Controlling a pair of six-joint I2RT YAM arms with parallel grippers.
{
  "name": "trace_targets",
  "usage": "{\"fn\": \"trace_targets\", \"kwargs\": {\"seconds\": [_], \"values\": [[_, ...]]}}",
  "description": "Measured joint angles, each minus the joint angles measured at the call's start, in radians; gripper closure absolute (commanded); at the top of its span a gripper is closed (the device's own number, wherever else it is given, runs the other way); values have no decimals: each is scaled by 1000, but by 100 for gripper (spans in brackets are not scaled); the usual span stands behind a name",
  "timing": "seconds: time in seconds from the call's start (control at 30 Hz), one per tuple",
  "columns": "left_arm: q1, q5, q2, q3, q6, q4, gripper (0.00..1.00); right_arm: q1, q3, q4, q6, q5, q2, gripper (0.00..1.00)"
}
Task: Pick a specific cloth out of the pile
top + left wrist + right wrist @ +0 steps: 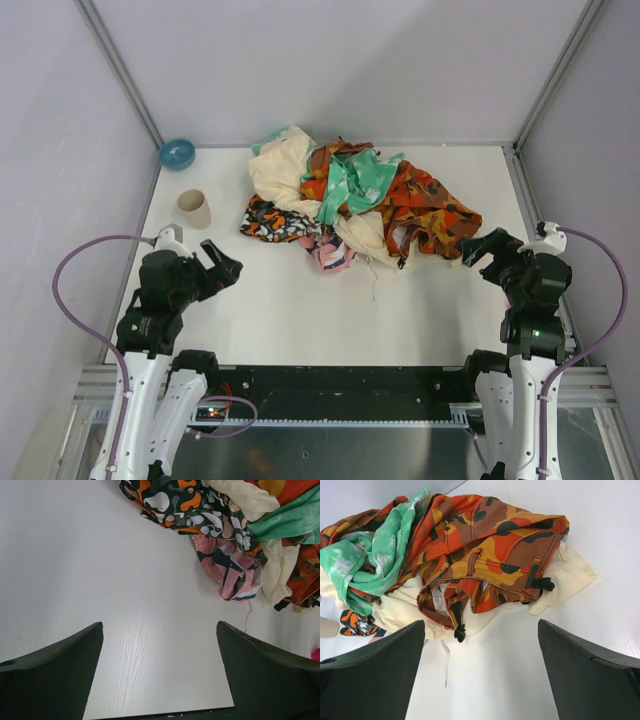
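The cloth, the plain dark grey one, cannot be made out in any view; only other fabrics show on the outside of the pile [350,195], so where it lies cannot be told

Nearest, at the near edge of the white counter [330,310], the two arms stand on their bases. The left tool [222,262] hangs over bare counter on the left side, released, its two dark fingers [60,670] spread wide with nothing between them, aimed toward the near left side of the heap and well short of it. The right tool [483,248] sits on the right side, likewise released and holding nothing, its tips near the pile's right-hand edge but apart from it.

Beyond them the pile lies in the middle of the counter, toward the far half. Its nearest part is a small pink-and-navy piece [230,572] with a loose thread trailing onto the counter. Just left of that, at the near left edge, lies the black cloth with orange and white blotches [272,220]. On the right side an orange camouflage garment [490,545] with black buckles spreads over a cream fabric [565,580] that pokes out beneath it. A mint-green cloth [352,185] drapes across the top centre, and more cream fabric bulks up the far left of the heap.

Left of the pile and apart from it stands a paper cup [194,208], upright. Farther back, in the far left corner, sits a blue bowl [177,153]
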Motion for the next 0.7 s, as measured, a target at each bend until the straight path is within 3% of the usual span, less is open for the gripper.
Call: {"fn": "trace_targets", "kwargs": {"seconds": [0.2, 0.43, 0.57, 0.7], "values": [[0, -2, 17, 0, -20, 0, 0, 0, -1, 13, -6, -55, -13, 1], [0, 24, 19, 0, -39, 0, 0, 31, -67, 169, -30, -307, 13, 1], [0, 29, 17, 0, -58, 0, 0, 201, -69, 243, -87, -314, 101, 1], [0, 29, 16, 0, -74, 0, 0, 532, -41, 314, -282, -159, 255, 1]]}}
